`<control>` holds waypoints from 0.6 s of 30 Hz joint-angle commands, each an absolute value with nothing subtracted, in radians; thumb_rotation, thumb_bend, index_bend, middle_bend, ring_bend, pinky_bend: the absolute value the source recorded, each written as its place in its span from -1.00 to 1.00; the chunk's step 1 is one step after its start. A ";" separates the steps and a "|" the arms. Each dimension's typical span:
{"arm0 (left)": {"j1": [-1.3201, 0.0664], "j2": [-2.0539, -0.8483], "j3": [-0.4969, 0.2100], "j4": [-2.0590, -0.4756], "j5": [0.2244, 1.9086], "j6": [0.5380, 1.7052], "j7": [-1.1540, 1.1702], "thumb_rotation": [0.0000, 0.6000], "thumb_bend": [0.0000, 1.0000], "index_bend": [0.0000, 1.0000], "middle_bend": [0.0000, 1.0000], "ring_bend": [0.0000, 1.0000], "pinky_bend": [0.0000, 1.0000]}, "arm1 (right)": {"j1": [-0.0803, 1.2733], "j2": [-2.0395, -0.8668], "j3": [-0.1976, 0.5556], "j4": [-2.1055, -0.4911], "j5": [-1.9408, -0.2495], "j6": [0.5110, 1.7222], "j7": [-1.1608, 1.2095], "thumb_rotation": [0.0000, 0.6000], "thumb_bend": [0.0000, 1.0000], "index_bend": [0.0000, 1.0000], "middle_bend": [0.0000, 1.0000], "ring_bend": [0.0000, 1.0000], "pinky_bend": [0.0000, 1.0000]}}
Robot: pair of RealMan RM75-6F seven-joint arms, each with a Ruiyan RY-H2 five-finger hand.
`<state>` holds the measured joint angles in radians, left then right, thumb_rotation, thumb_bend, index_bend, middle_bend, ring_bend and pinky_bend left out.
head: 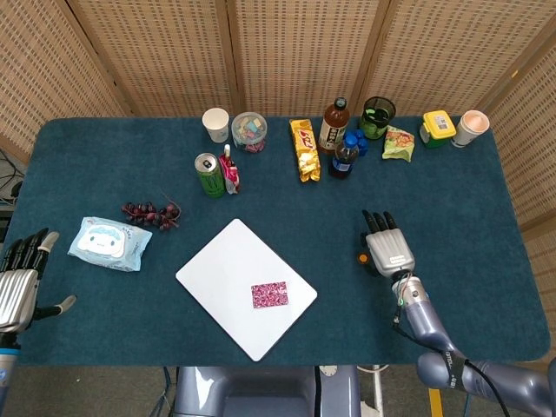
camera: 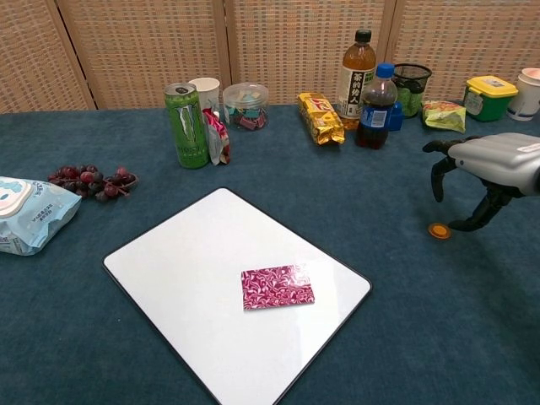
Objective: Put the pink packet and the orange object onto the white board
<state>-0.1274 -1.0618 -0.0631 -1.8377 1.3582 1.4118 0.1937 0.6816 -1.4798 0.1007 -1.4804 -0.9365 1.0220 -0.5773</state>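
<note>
Pink packet [camera: 278,287] lies flat on the white board [camera: 194,278], toward the board's right-hand corner, nothing touching it. Board sits at an angle on the blue counter [head: 452,200], near the front edge.

Orange object [camera: 438,230], a small flat disc, rests on the counter cloth well to the right of the board, not on it. In the head view it shows only as a sliver [head: 361,257] at the left edge of the right robot hand.

Right robot hand [camera: 485,169] hangs just over the disc, palm down, fingers curved downward and spread, grasping nothing; one fingertip comes down close beside the disc, contact cannot be told. Same hand from above [head: 387,248].

Left robot hand [head: 19,282] at the far left edge of the counter, fingers apart, released, holding nothing; seen in the head view only.

Elsewhere on the counter: blue wipes pack [head: 109,243] and bunch of grapes [head: 149,213] on the left; green can [camera: 186,125] with a small pink sachet [camera: 217,135] leaning just beside it; paper cup [head: 215,123], clear tub [head: 249,129], gold snack bag [camera: 320,116], tea bottle [camera: 357,67], cola bottle [camera: 375,105] along the back
</note>
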 commanded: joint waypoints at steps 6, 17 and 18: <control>-0.131 -1.059 -0.063 -1.838 1.353 1.404 0.190 1.00 -1.00 -1.00 -1.00 -1.00 -1.00 | 0.679 -1.525 0.103 -1.412 -0.932 1.001 -0.555 1.00 -0.38 -0.16 -1.00 -1.00 -1.00; -0.132 -1.053 -0.066 -1.837 1.348 1.401 0.178 1.00 -1.00 -1.00 -1.00 -1.00 -1.00 | 0.685 -1.581 0.115 -1.336 -0.899 0.983 -0.567 1.00 -0.34 -0.16 -1.00 -1.00 -1.00; -0.132 -1.053 -0.066 -1.836 1.347 1.401 0.178 1.00 -1.00 -1.00 -1.00 -1.00 -1.00 | 0.685 -1.583 0.116 -1.333 -0.898 0.983 -0.567 1.00 -0.33 -0.16 -1.00 -1.00 -1.00</control>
